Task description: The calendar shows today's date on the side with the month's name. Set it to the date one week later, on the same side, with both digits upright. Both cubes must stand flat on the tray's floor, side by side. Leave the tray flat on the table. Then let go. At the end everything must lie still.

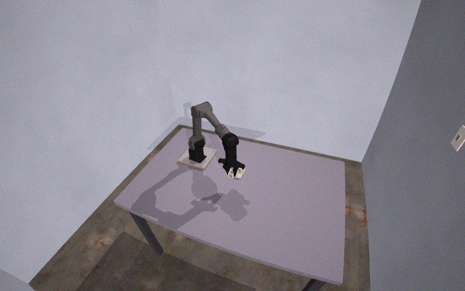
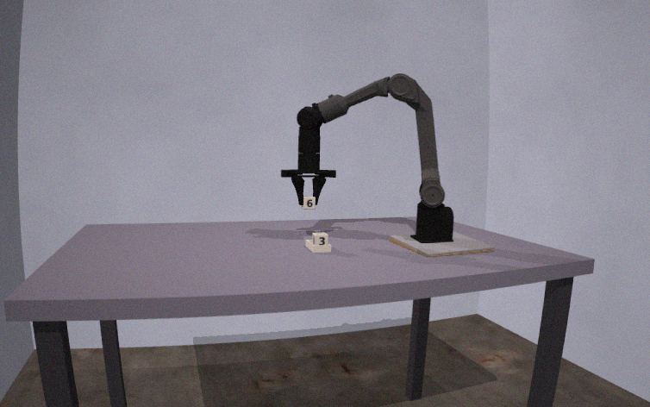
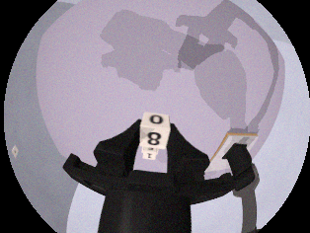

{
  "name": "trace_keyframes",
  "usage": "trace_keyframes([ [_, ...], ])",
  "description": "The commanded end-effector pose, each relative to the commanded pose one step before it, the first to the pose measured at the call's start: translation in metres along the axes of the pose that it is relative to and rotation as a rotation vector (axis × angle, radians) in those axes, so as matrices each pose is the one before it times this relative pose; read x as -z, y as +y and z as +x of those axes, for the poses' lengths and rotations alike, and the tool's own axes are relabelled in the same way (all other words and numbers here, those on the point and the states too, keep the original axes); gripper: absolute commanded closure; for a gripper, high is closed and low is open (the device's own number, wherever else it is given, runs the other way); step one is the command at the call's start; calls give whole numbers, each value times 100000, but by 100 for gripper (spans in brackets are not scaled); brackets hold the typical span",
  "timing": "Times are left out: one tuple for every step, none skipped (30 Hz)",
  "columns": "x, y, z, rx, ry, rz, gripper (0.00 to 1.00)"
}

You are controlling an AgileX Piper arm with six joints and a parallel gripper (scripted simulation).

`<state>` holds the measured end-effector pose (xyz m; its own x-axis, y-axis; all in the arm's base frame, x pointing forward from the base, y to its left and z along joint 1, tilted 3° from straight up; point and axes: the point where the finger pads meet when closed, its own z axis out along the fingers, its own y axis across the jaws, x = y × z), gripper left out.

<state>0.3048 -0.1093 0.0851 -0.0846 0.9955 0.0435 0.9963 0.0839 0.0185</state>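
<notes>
My gripper (image 2: 308, 201) hangs well above the table and is shut on a cream digit cube (image 2: 309, 203). That cube shows a 6 toward the exterior camera. In the wrist view the held cube (image 3: 154, 133) shows a 0 and an 8 on two faces, between the black fingers. Below it, the cream tray (image 2: 317, 248) lies flat on the table. The other cube (image 2: 321, 240) stands in the tray's right part and shows a 3. The tray's left part is empty. In the top view the gripper (image 1: 234, 169) overlaps the tray, and the digits are too small to read.
The arm's base stands on a pale square plate (image 2: 440, 245) to the right of the tray; it also shows in the top view (image 1: 197, 158) and in the wrist view (image 3: 231, 148).
</notes>
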Motion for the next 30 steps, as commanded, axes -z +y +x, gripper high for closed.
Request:
trace_keyframes([
  [868,73,-108,-106,-332,-335,63],
  [286,1,3,7,3,-1,63],
  [138,-4,2,-1,76,146,63],
  [0,0,0,0,0,0,63],
  [0,0,0,0,0,0,63],
  [-1,-39,19,-5,141,272,63],
  [82,11,-4,4,-31,-61,63],
  [20,18,-9,2,-57,-110,63],
  [-17,0,0,-2,-8,-15,63],
  [-3,-4,2,-1,7,14,63],
  [0,-3,2,0,8,15,63],
  [0,0,0,0,0,1,63],
  [0,0,0,0,0,0,63],
  [0,0,0,0,0,0,63],
  [36,11,152,-16,-18,-36,63],
  [64,20,655,-110,58,121,63],
  [150,122,1271,-268,45,63,63],
  [202,93,1761,-381,48,4,63],
  [211,-24,1911,-404,16,-7,63],
  [181,-137,1683,-340,-34,6,63],
  [0,0,0,0,0,0,63],
  [0,0,0,0,0,0,63],
  [124,-141,1174,-241,-44,-89,63],
  [59,-105,573,-127,26,36,63],
  [10,-10,139,-91,175,-37,63],
  [-79,93,-66,65,-88,165,63],
  [-16,10,-44,44,-24,3,63],
  [78,-28,15,-1,-9,-239,63],
  [31,-1,12,-69,0,-89,63],
  [-50,0,5,-22,28,164,63],
])
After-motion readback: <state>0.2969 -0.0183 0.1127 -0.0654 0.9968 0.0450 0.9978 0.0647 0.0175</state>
